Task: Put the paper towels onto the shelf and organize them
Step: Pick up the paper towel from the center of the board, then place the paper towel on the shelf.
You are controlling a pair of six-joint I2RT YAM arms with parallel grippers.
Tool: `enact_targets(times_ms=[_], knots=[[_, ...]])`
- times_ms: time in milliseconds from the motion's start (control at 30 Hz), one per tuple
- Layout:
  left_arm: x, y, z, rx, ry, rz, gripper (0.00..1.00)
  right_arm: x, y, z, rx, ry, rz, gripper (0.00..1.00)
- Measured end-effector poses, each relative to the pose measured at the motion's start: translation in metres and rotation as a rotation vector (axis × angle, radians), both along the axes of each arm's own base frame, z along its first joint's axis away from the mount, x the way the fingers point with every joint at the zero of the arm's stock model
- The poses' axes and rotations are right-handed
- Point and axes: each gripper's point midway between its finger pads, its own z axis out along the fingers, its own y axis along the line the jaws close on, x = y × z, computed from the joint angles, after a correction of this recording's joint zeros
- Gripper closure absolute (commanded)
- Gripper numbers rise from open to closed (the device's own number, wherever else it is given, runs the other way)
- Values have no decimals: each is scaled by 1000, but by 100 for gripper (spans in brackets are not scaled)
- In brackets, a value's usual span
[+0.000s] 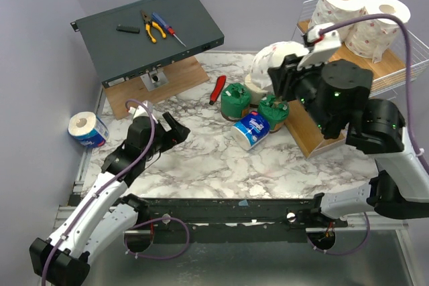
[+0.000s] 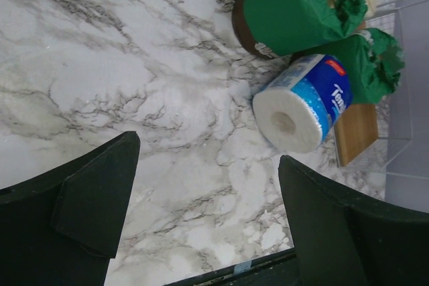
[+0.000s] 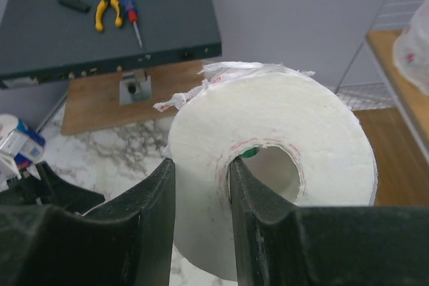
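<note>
My right gripper [image 3: 201,163] is shut on the wall of a white paper towel roll [image 3: 281,125], one finger inside its core and one outside. In the top view that roll [image 1: 278,58] hangs left of the shelf [image 1: 395,75], whose upper tier holds two pink-specked rolls [image 1: 342,3] [image 1: 381,26]. Two green-wrapped rolls [image 1: 235,100] [image 1: 275,110] and a blue-wrapped roll [image 1: 251,129] rest on the marble by the lowest wooden tier [image 1: 310,132]. My left gripper [image 2: 208,152] is open and empty over bare marble, with the blue roll [image 2: 301,108] ahead of it. Another blue roll [image 1: 88,129] lies at the far left.
A dark grey flat box [image 1: 151,31] with pliers and a screwdriver on top stands tilted at the back left on a wooden board [image 1: 181,78]. A red-handled tool [image 1: 218,88] lies beside the green rolls. A cream roll [image 1: 257,88] sits under the held one.
</note>
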Motion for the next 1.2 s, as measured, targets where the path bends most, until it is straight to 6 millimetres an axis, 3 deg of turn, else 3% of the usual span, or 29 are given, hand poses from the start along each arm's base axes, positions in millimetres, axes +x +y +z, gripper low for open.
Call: enact_targets(times_ms=[233,333,733,1000,1200], knots=[[14,-18,48,-74,-78,-47,14,2,-50,51,38,-102,-162,70],[19,-27,64,-104,-99,-72,14,4,-66,59,15,-130,-229,69],[34,-53,97,-179,-125,-149,16,5,-117,74,-101,-196,-494,68],[39,-67,97,-211,-113,-186,16,-2,-144,80,-101,-212,-600,66],[35,-83,91,-225,-85,-231,17,-4,-151,87,-81,-211,-627,65]])
